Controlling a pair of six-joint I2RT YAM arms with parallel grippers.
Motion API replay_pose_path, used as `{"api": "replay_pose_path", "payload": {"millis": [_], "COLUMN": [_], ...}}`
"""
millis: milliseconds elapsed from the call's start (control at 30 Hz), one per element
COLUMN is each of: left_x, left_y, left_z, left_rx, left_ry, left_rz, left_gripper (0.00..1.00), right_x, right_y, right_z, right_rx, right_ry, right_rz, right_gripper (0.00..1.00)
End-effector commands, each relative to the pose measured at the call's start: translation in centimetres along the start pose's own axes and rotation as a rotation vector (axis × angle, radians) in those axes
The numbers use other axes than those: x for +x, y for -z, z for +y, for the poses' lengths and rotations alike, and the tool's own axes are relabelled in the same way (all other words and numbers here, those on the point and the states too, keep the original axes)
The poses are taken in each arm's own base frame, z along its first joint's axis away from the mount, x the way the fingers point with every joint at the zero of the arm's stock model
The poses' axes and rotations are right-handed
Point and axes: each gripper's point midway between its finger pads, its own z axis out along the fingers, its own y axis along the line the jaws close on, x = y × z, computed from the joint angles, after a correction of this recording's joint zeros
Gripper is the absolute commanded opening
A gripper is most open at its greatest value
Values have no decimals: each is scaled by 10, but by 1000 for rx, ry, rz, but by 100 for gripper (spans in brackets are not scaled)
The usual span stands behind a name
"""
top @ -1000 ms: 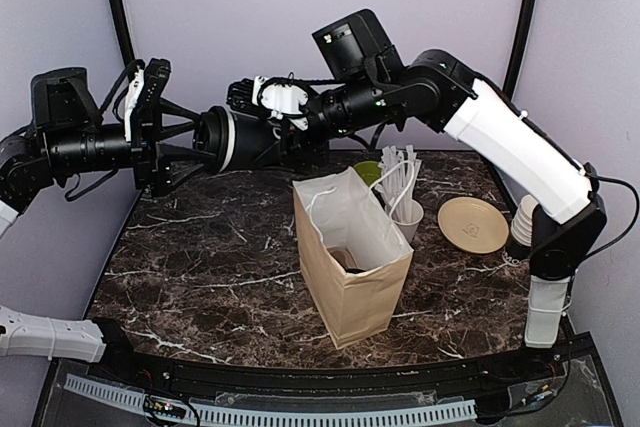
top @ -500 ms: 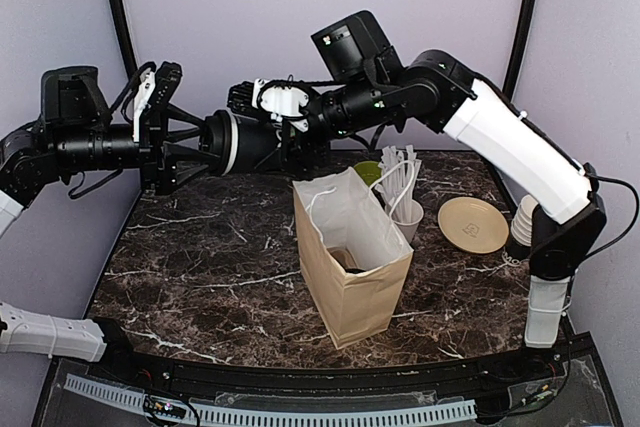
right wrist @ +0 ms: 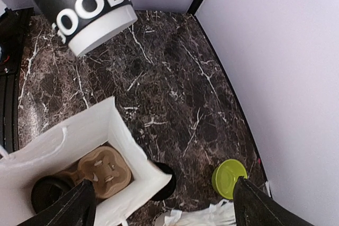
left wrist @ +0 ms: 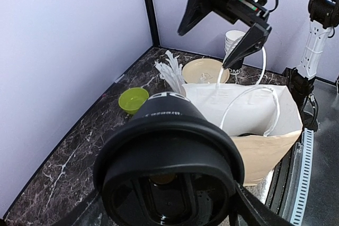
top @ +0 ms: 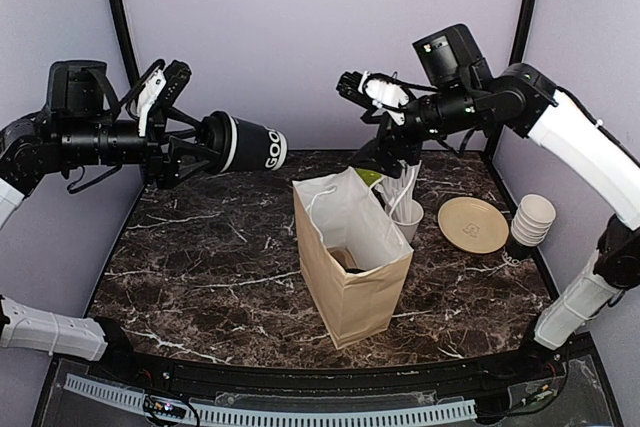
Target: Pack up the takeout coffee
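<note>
My left gripper (top: 200, 143) is shut on a takeout coffee cup (top: 245, 145). It holds the cup on its side in the air at the back left, lid towards the wrist and base pointing right. The black lid (left wrist: 169, 183) fills the left wrist view. The cup's base (right wrist: 79, 1) shows at the top of the right wrist view. My right gripper (top: 358, 122) is open and empty, above the back of the paper bag (top: 350, 257), apart from the cup. The bag stands open; inside are a brown cup carrier (right wrist: 104, 168) and a second black lid (right wrist: 50, 194).
A white cup of straws (top: 405, 197) and a green bowl (top: 367, 172) stand just behind the bag. A beige plate (top: 472, 224) and a stack of lidless cups (top: 530, 219) are at the right. A round black object (right wrist: 164, 178) sits against the bag's far side.
My right gripper has let go of the cup and drawn back to the right, above the bag. My left gripper now holds the cup alone.
</note>
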Motion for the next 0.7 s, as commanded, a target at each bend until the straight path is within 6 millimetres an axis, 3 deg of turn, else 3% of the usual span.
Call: {"api": "replay_pose_path", "payload": {"millis": [0,200,367,533,667], "left_x": [4,11,11,8,6], "left_y": [-2,-10,-12,-14,-17], "left_z": [5,11,15,23,28], "left_rx": [-28,-49,-64,-100,-118], "left_ry": [40,65,85,96,95], "left_rz": [35,68,82,91,109], "left_gripper": [77,76,76,76,76], "right_x": [7,27,48,70,77], "right_y": [37,46,49,42,36], "right_z": [3,36,43,52,53], "right_rx": [37,-122,-106,-111,-107], "right_ry": [-84,-160,-197,-251,-285], "right_rz": [-44,-54,-15,32,48], "right_gripper": [90,92,95,87,76]}}
